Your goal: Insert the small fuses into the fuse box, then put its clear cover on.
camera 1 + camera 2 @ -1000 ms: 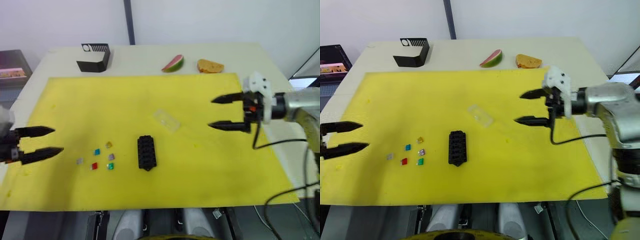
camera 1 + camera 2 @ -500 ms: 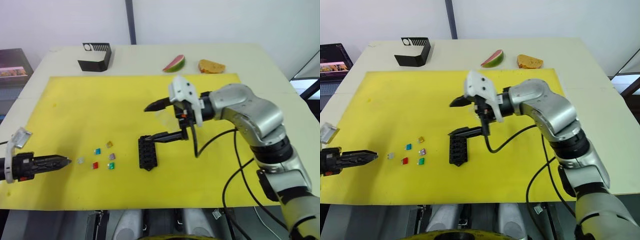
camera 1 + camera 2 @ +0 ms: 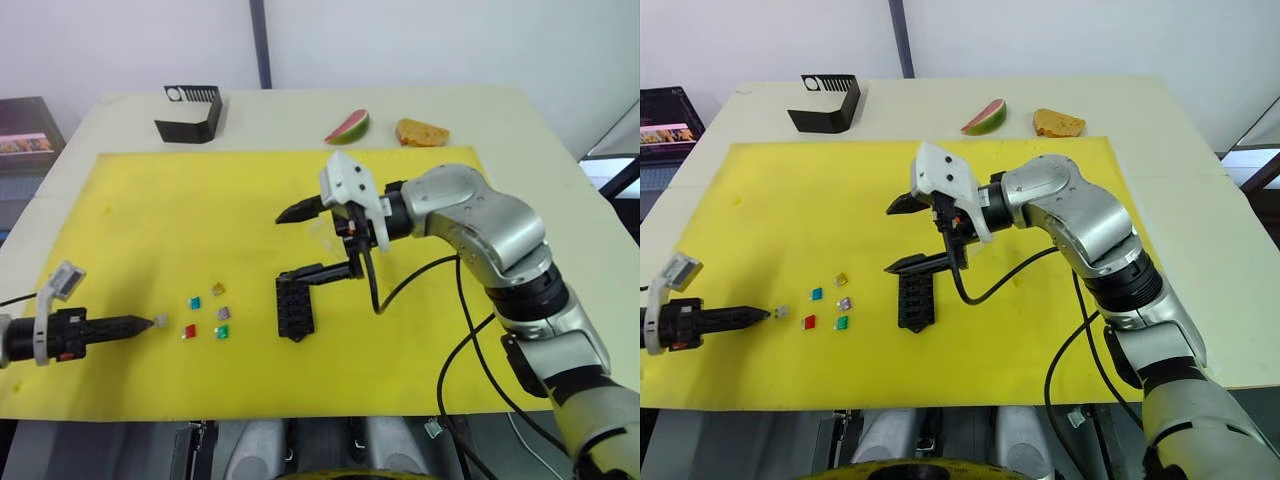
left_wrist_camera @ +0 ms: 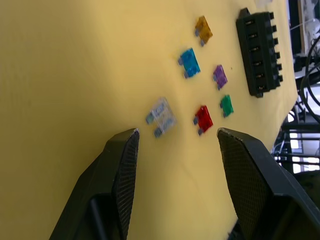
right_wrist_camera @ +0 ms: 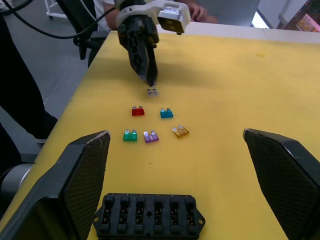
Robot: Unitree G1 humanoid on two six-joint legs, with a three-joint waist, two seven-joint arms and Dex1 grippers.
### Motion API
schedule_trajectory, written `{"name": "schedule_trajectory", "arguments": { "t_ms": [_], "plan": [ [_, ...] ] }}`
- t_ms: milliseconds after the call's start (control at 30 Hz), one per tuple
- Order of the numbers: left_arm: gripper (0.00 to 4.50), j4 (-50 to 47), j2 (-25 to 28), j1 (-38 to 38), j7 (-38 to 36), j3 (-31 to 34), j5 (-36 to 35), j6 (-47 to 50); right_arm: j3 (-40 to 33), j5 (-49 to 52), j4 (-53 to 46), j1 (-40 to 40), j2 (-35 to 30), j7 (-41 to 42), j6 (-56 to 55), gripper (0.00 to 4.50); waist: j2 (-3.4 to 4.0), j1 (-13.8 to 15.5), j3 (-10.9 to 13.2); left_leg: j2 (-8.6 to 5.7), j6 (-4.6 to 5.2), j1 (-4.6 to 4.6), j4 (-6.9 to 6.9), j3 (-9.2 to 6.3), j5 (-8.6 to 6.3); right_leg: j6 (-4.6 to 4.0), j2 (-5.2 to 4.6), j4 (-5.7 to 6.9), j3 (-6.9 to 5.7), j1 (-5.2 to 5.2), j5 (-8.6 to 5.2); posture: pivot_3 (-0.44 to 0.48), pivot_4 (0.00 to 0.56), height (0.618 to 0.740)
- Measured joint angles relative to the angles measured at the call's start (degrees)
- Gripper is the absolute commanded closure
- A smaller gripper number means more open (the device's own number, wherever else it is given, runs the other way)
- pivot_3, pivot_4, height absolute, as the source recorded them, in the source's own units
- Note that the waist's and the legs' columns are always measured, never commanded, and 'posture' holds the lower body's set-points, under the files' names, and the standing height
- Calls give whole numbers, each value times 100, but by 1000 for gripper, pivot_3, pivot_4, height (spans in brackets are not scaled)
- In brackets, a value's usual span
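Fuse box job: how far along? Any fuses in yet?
Nothing is inserted: the fuse box shows only bare slots. In hand: the left gripper is open, its fingers either side of the clear grey fuse, not gripping it. The right gripper is open over the box's far end. Left: all six fuses on the yellow mat, then the clear cover, hidden behind the right gripper.

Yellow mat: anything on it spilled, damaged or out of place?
Nothing stands out. Six small fuses lie loose and apart beside the fuse box, whose slots are empty. Both look intact on the yellow mat.
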Motion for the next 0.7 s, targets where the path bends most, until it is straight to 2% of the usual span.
{"name": "schedule_trajectory", "arguments": {
  "t_ms": [200, 433, 700],
  "plan": [
    [1844, 117, -154, -455, 80, -209, 60, -8, -2, 1, -94, 16, -17, -28, 69, 0, 0, -13, 0, 0, -2, 0, 0, 0, 1, 0, 1, 1, 0, -1, 0, 0, 150, 740],
    [1844, 113, -204, -537, -83, -561, 198, -262, -2, 1, -215, 26, -79, -55, 189, 0, 0, -22, 0, 0, -2, 0, -1, 0, 1, 0, 0, 0, 1, -2, 0, 0, 150, 740],
    [1844, 119, -100, -317, -356, -618, 254, -435, -2, 1, -315, 53, -158, -68, 250, 0, 0, -49, 0, 0, 6, 0, -1, 2, -3, 0, -1, -2, 1, -2, 0, 0, 150, 740]
  ]
}}
